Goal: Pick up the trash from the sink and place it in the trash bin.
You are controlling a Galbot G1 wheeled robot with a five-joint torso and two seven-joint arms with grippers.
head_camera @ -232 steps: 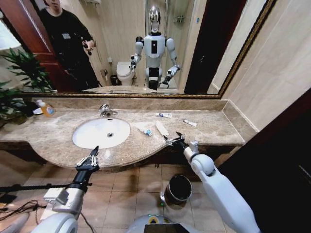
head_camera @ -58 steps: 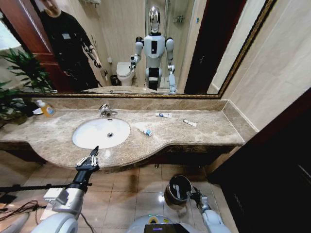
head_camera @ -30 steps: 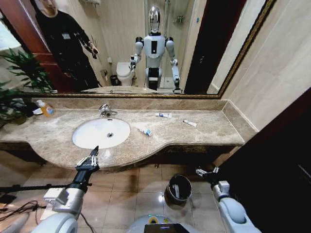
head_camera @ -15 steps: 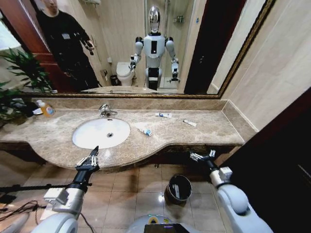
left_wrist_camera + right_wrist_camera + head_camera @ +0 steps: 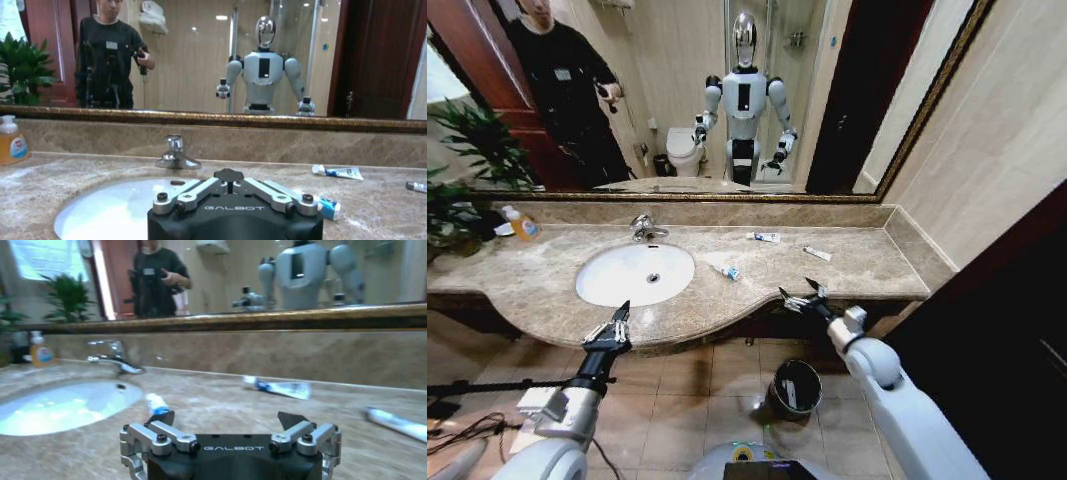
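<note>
With its jaws spread wide and empty, the right gripper [image 5: 799, 296] is held at the bench's [image 5: 857, 265] near edge, where the tube [image 5: 727, 271] right of the sink [image 5: 635, 273] could be knocked away if approached carelessly.

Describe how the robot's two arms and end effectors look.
Both arms have glossy white-grey shells. The left end effector and right end effector are black bodies with silver linkage fingers and dark tips; wrist views show white "GALBOT" lettering. Black cables run near the left arm.
</note>
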